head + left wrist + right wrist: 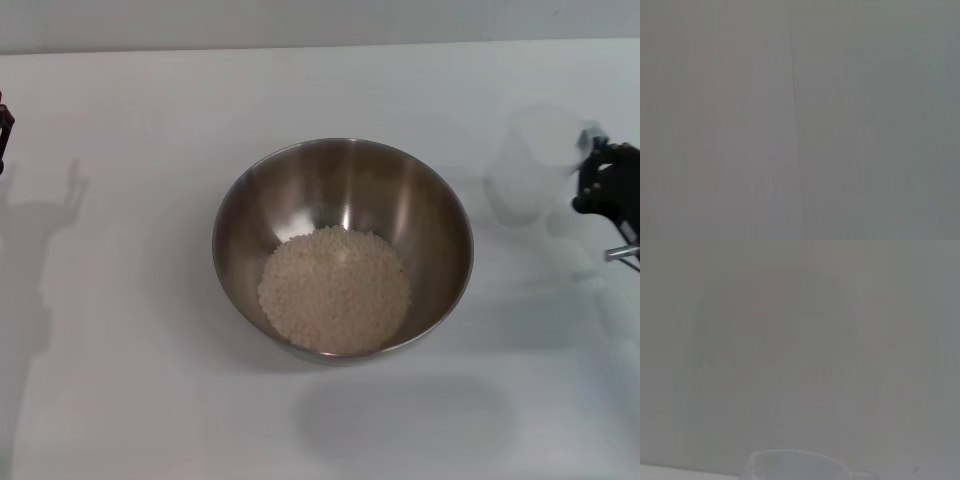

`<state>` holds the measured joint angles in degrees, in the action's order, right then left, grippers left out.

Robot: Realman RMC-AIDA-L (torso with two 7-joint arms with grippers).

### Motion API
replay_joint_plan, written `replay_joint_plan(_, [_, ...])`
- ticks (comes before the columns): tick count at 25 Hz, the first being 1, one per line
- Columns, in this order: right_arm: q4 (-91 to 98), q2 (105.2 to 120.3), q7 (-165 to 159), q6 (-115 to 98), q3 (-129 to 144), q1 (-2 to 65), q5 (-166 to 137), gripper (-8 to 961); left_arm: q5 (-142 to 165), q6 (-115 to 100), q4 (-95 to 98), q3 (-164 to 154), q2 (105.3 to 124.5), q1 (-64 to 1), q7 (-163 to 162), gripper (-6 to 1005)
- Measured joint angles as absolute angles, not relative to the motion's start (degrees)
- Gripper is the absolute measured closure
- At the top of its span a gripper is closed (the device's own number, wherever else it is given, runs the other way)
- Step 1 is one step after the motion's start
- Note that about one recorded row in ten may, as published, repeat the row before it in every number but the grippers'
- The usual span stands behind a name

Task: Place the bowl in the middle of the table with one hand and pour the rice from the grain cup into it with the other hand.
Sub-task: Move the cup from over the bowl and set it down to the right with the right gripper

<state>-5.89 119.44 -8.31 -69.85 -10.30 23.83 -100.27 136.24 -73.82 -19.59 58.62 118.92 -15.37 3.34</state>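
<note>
Looking down from my head camera, nearest to me is the bowl (342, 250), sitting about mid-worktop (150, 400) with a heap of rice (335, 290) lying in its bottom, a little toward my side. Farther back and off to my right is the cup (535, 165), held upright above the worktop and, as far as I can make out, empty; my right wrist camera catches only its pale rim (800, 462) at the frame edge. My right jaws (605, 190) hang just beside the cup on its outer side; whether they are spread or pressed together I cannot tell. My left jaws (5, 125) sit at the far left edge, well apart from the bowl, and they are open; that wrist camera shows only a blank grey surface. I judge the pour done and the cup not yet set down. My right arm is by far the nearer to the cup, and what remains looks like setting it down.
</note>
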Motion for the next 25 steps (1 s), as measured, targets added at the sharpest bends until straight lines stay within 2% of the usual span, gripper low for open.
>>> replay_joint_plan(25, [-6.84,119.45,-8.51,-63.46,-9.44,25.62,-100.30,938,136.23,-73.83,-19.75,58.62,118.99,-15.45,3.33,208])
